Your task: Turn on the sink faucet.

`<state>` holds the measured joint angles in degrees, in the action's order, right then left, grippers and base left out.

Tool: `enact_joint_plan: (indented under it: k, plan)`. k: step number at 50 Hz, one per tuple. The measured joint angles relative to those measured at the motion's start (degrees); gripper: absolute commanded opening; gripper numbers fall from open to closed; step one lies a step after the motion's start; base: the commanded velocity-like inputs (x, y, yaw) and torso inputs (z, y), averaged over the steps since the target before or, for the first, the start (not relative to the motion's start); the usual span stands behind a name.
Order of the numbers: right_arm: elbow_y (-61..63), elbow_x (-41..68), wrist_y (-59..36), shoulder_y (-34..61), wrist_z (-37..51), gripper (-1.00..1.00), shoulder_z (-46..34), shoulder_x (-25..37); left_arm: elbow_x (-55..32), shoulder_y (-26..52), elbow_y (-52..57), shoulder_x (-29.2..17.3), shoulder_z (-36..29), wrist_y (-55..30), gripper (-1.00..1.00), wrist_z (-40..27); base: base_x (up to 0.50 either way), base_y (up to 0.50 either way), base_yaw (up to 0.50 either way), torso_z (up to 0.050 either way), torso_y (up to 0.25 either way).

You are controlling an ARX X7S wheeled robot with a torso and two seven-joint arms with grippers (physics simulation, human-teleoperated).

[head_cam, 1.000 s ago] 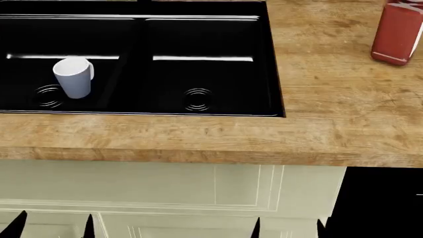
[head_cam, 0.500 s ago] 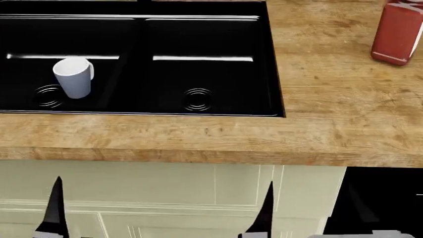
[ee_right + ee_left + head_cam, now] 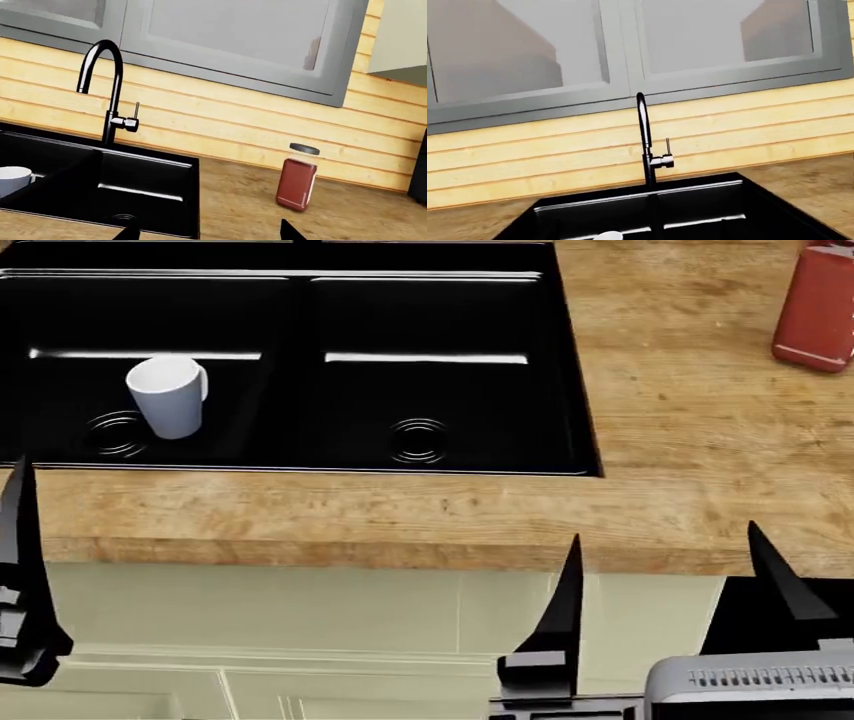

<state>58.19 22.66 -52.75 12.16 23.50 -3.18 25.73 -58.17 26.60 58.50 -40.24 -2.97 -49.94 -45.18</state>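
The sink faucet (image 3: 646, 150) stands upright behind the sink's divider, its lever (image 3: 667, 146) pointing up above a silvery end. It also shows in the right wrist view (image 3: 112, 95); the head view cuts it off. The sink (image 3: 441, 310) is a black double basin. My right gripper (image 3: 667, 605) is open and empty, low in front of the counter edge; its fingertips (image 3: 287, 230) show in its wrist view. Of my left gripper only one finger (image 3: 20, 570) shows, at the head view's left edge, its mate beyond the frame. Both grippers are far from the faucet.
A white mug (image 3: 167, 395) stands in the left basin beside its drain (image 3: 118, 433). A red jar with a dark lid (image 3: 297, 177) stands on the wooden counter (image 3: 694, 440) right of the sink. Cream cabinet fronts lie below the counter edge.
Both grippers have risen from the bottom of the head view toward the counter edge. The left finger has moved to the left edge. The head view has shifted slightly.
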Motion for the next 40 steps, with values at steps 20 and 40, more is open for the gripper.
enact_joint_plan:
  k: [20, 40]
  plan:
    - [0.99, 17.41, 0.06, 6.69, 15.21, 1.0, -3.67, 10.1, -10.88, 5.73, -0.85, -6.53, -2.2, -1.1, 1.0, -8.55, 0.0, 0.5, 0.0, 0.0, 0.0]
    - [-0.68, 23.56, -0.71, 13.09, 20.04, 1.0, -6.79, 12.82, -13.17, 7.65, -3.42, -7.77, -3.64, -1.21, 1.0, -8.57, 0.0, 0.0, 0.0, 0.0, 0.0]
